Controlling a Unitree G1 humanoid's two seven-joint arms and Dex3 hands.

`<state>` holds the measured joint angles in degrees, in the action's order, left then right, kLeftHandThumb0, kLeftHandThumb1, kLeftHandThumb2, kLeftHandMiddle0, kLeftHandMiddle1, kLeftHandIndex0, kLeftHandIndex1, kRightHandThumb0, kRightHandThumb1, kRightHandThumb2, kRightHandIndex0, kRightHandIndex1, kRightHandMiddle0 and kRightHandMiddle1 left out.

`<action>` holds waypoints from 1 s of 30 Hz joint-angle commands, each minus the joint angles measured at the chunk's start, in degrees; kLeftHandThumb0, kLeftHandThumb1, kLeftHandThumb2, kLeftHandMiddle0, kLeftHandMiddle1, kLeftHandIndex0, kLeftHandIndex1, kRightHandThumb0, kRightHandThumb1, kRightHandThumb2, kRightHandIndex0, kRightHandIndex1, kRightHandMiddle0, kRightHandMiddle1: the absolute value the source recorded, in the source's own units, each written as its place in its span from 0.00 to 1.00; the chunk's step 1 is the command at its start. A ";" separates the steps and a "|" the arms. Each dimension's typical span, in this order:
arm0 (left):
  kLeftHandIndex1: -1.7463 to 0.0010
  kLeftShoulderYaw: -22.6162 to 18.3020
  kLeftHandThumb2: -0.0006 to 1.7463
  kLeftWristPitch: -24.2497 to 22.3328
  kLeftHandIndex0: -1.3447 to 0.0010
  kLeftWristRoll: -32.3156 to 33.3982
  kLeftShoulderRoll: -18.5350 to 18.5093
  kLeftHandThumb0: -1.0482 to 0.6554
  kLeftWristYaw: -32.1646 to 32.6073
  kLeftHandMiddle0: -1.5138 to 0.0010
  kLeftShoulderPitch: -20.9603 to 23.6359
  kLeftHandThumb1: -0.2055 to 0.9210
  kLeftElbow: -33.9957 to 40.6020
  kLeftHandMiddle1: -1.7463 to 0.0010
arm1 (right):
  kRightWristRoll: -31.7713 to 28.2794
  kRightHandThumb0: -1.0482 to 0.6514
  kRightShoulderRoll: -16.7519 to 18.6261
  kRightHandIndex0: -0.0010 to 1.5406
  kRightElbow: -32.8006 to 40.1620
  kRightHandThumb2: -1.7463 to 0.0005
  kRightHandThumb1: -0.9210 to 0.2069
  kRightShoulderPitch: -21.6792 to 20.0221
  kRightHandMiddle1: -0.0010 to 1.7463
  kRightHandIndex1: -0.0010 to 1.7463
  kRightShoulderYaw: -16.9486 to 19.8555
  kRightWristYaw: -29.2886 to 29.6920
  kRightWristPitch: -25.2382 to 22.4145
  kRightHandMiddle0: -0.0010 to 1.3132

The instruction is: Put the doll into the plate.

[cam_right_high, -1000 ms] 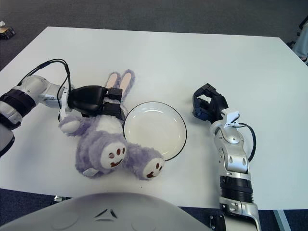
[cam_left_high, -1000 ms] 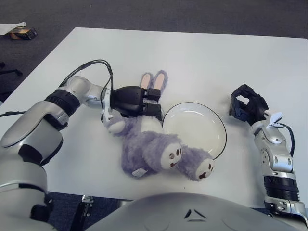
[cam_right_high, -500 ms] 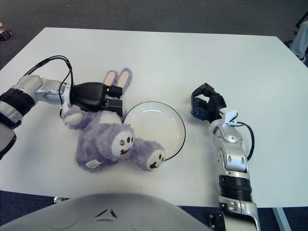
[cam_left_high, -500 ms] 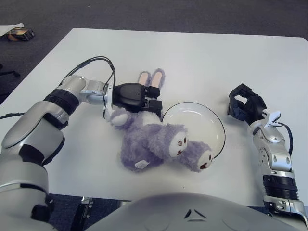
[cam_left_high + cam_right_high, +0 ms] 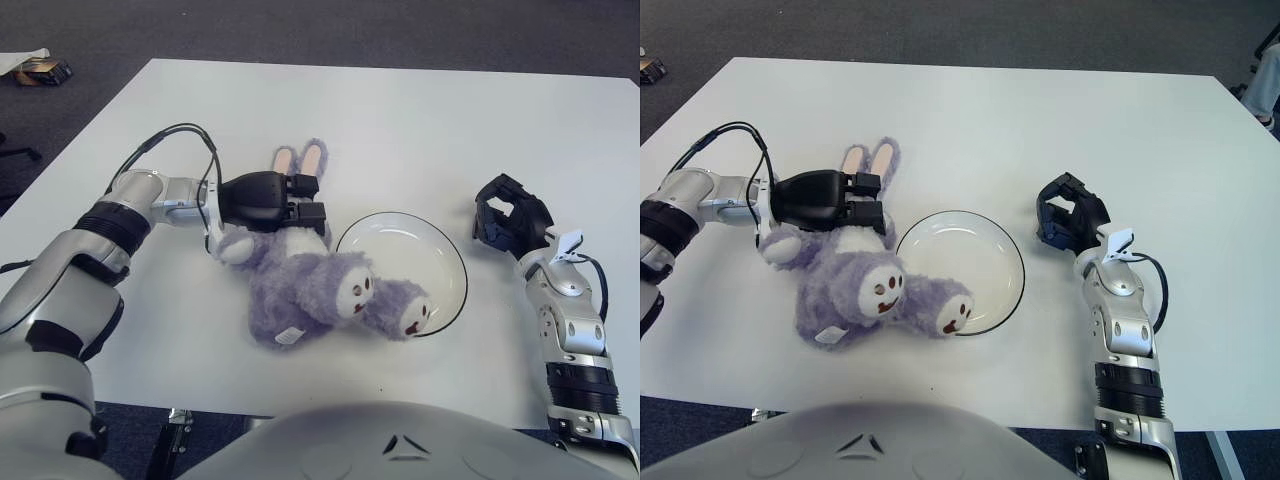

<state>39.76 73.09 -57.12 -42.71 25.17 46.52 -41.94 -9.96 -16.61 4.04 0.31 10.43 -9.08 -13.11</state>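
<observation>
Doll is seen lying on the white desk, just left of the plate. It is a purple plush rabbit, with ears pointed away from the robot and both feet turned toward the plate. One foot overlaps the plate's near-left rim; the body and head are outside the plate. The left hand is placed over the doll's head, below the ears, and its fingers are closed on the plush there. The left forearm is extended from the desk's left side. The plate is white with a dark rim, and nothing else is held in it. The right hand is seen to the right of the plate, apart from it, with fingers curled and nothing gripped.
</observation>
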 commanded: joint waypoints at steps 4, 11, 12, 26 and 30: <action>0.00 -0.59 0.85 1.08 0.61 0.06 -0.74 0.61 -2.99 0.50 -1.63 0.32 -3.68 0.05 | 0.30 0.37 0.06 0.61 -4.23 0.42 0.33 2.51 1.00 1.00 -0.63 -1.23 -3.73 0.33; 0.00 -3.02 0.81 2.33 0.65 -1.28 -0.72 0.61 1.95 0.51 -3.20 0.37 -2.26 0.07 | 0.33 0.38 -0.22 0.61 -4.52 0.42 0.32 2.38 1.00 1.00 -0.43 -2.10 -3.97 0.33; 0.00 -3.41 0.81 2.39 0.65 -2.00 -0.62 0.61 3.55 0.52 -3.48 0.37 -1.84 0.07 | 0.36 0.38 -0.27 0.61 -4.58 0.42 0.32 2.34 1.00 1.00 -0.41 -2.18 -4.08 0.33; 0.00 -3.39 0.81 0.50 0.67 -13.46 -0.88 0.61 25.92 0.53 -4.09 0.38 0.37 0.04 | 0.24 0.38 -0.75 0.60 -4.98 0.43 0.30 1.94 1.00 1.00 -0.25 -2.69 -5.31 0.32; 0.00 -0.78 0.81 -3.34 0.67 -19.82 -1.34 0.61 37.84 0.53 -3.56 0.38 1.70 0.03 | 0.29 0.38 -0.85 0.59 -5.16 0.44 0.30 1.84 1.00 1.00 -0.24 -2.90 -5.40 0.31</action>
<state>36.77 73.28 -71.40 -42.99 52.82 43.33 -41.75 -10.12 -17.49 2.82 -0.92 11.28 -11.44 -13.38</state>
